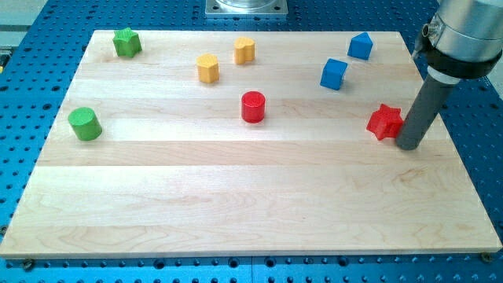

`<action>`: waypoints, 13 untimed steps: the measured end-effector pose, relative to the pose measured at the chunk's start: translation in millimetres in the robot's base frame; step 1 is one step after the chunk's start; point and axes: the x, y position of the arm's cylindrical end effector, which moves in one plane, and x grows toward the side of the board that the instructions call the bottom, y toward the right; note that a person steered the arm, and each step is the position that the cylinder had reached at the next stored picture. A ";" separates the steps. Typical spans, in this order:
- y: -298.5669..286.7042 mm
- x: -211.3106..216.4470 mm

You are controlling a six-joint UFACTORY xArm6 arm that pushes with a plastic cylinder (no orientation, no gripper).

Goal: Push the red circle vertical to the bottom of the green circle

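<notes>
**Red circle not yet moved under the green circle**

The near half of the desk (pixel 236 204) carries no blocks. Going back, my tip (pixel 408 146) rests at the view's right, just beside the red star (pixel 385 121), perhaps touching its right edge. There is no hand on this arm, only the rod, so nothing is grasped.

At the view's left sits the green circle (pixel 84 123). The red circle (pixel 253 106) stands near the middle, well apart from it and slightly farther back, with my tip well to its right.

Beyond lie the blue cube (pixel 334 74), two yellow blocks (pixel 207 68) (pixel 244 50), a blue block (pixel 360 45) and a green star (pixel 126 42).

The push looks unstarted: the red circle must travel left and nearer, ending directly below the green circle.
</notes>
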 end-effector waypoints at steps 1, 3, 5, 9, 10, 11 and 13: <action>-91.2 8.3; -137.2 -88.7; -239.1 -61.7; -271.1 -15.4; -269.2 4.6; -220.5 6.9; -188.3 -7.3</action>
